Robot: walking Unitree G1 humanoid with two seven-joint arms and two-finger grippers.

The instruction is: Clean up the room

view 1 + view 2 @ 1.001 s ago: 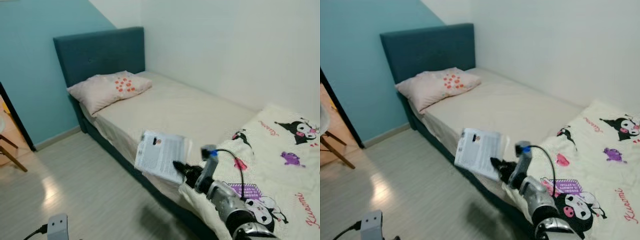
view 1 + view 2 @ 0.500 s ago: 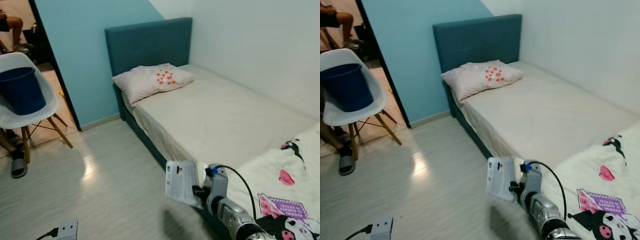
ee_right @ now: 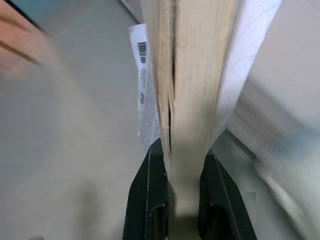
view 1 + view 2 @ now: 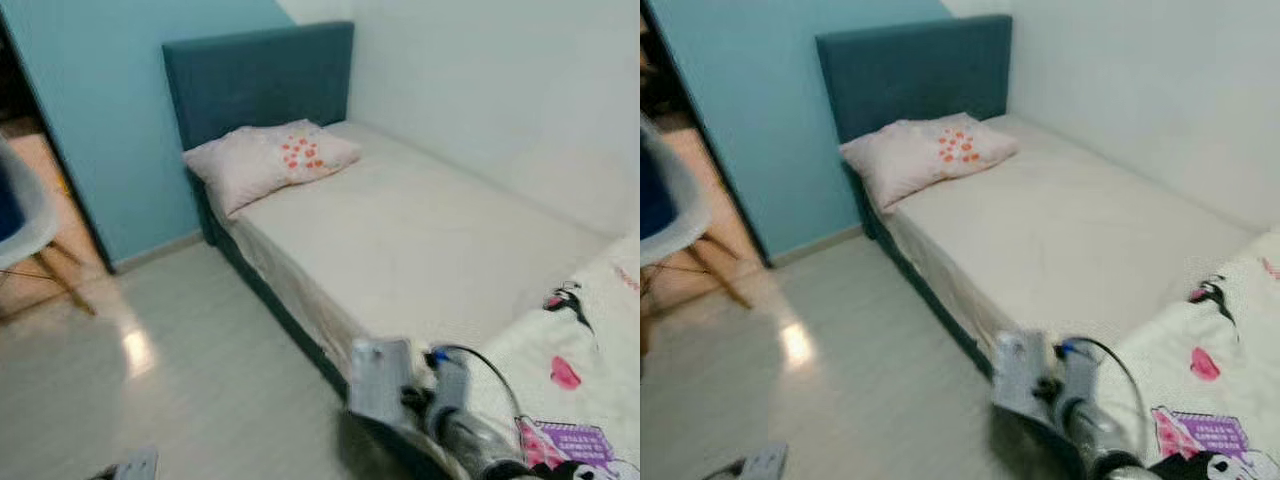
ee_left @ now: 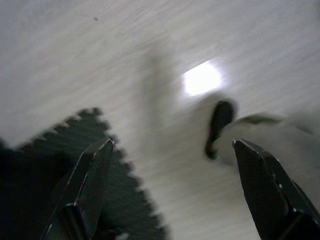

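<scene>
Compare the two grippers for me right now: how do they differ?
The right gripper is shut on a book, held beside the bed; the left gripper is open with nothing between its fingers. The right one is raised in front of the robot; the left one points down at the pale floor. Both have two long black fingers.

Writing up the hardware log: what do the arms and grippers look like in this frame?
The right arm is silver metal, blurred here, with a black cable looping off a small blue connector near the wrist. The right gripper has two long, flat black fingers. The left gripper has two black fingers with scuffed edges that taper to blunt points. A pale boxy module sits at the left arm's wrist.
</scene>
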